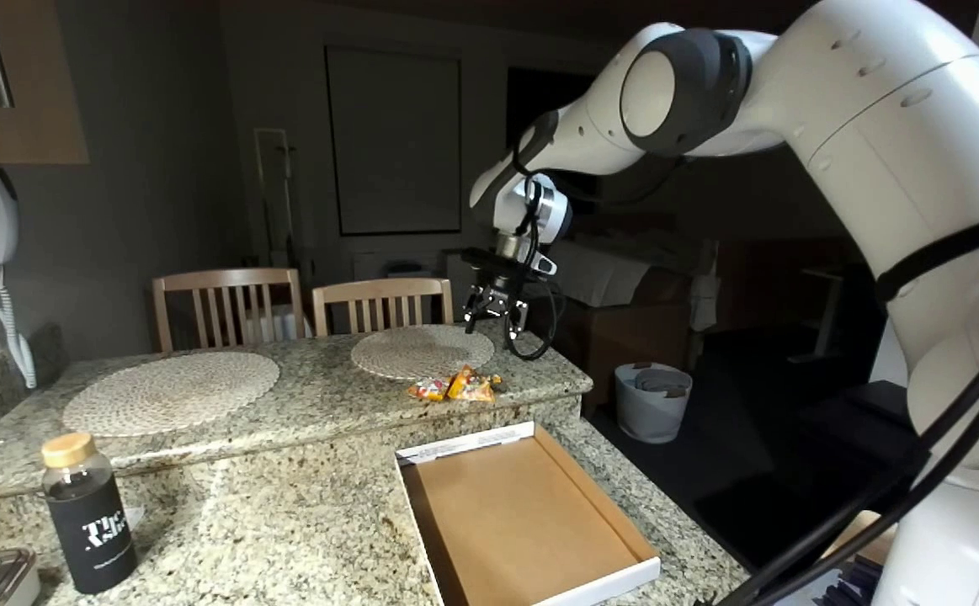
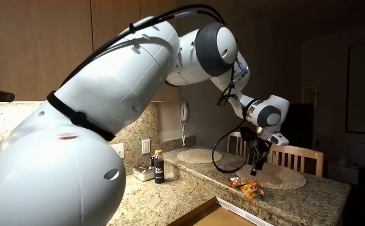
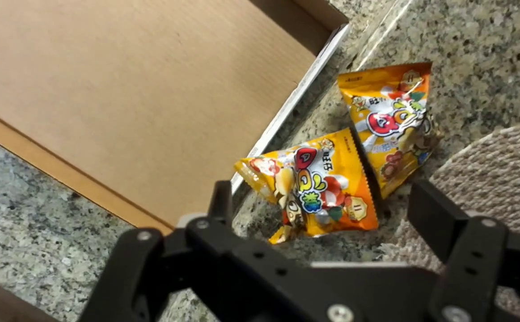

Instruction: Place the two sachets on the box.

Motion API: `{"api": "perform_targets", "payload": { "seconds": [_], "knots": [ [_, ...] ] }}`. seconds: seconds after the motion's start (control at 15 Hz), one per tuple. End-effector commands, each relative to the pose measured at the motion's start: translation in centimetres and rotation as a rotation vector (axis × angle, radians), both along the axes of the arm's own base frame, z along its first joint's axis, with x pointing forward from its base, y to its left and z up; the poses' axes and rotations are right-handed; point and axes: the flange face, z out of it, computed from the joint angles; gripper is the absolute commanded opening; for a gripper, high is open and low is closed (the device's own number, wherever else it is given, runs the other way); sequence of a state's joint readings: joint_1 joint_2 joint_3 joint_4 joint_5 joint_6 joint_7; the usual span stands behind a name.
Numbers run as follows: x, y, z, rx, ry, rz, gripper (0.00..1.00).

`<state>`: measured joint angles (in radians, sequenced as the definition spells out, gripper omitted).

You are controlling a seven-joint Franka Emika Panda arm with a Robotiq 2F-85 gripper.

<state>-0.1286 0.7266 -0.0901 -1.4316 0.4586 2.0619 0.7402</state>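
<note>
In the wrist view, can see the gripper with its fingers wide apart. Framed between them, but lower, can find one yellow-orange QQ candy sachet. Beyond it, past the finger ends and more to the upper right of this view, can find a second QQ candy sachet. Just beside each other, both (about touching, cannot tell surely). In both exterior views, can notice the height more clearly: down on the raised granite ledge, below the fingers, with a gap of air in between. Close to the sachets on the same ledge, can see a round woven placemat. On the lower granite counter, can see the shallow cardboard box with white rim, thus with both sachets outside. Farther away, can recognise a black water bottle with wooden cap, upright.
</note>
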Motion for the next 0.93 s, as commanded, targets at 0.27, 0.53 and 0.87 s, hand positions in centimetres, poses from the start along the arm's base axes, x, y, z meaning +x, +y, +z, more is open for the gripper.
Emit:
{"api": "perform_targets", "payload": {
  "seconds": [0.27, 0.53, 0.87],
  "knots": [
    [1.0, -3.4, -5.3, 0.158, 0.256, -0.057, 1.00],
    [1.0, -4.3, -6.9, 0.239, 0.336, -0.107, 1.00],
    [2.3, -5.4, -8.6, 0.297, 0.312, -0.172, 1.00]
  ]
}}
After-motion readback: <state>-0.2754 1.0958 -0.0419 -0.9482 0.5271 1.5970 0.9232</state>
